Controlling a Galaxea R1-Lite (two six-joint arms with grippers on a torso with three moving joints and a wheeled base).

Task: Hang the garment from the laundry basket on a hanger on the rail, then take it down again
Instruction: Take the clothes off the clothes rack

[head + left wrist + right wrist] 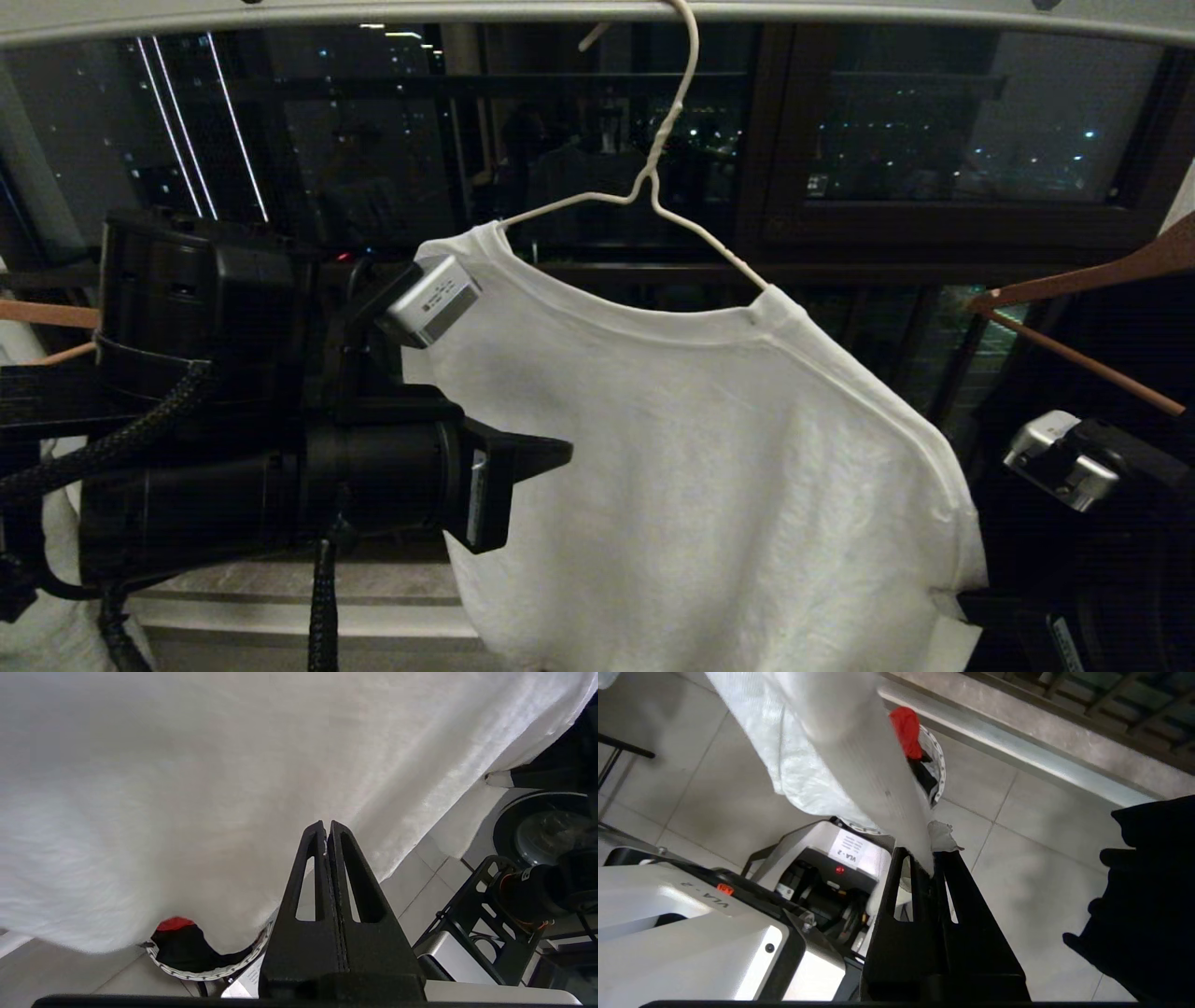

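The garment (709, 467), a white T-shirt, hangs on the thin white wire hanger (667, 131), whose hook sits over the pale rail (373, 19) along the top. My left gripper (325, 828) is shut, its tips just in front of the shirt's body, at the shirt's left side in the head view (560, 453). My right gripper (931, 858) is shut on the garment (859, 765) at the lower right sleeve edge, and a tuft of white cloth sticks out past its tips. The laundry basket (205, 973) stands on the floor below the shirt.
The basket (941, 772) holds a red cloth (906, 730) and a black garment (182, 952). Brown wooden hangers (1083, 280) hang on both sides. A black garment (1148, 896) hangs at the right. My base (691, 933) is below, and dark windows are behind.
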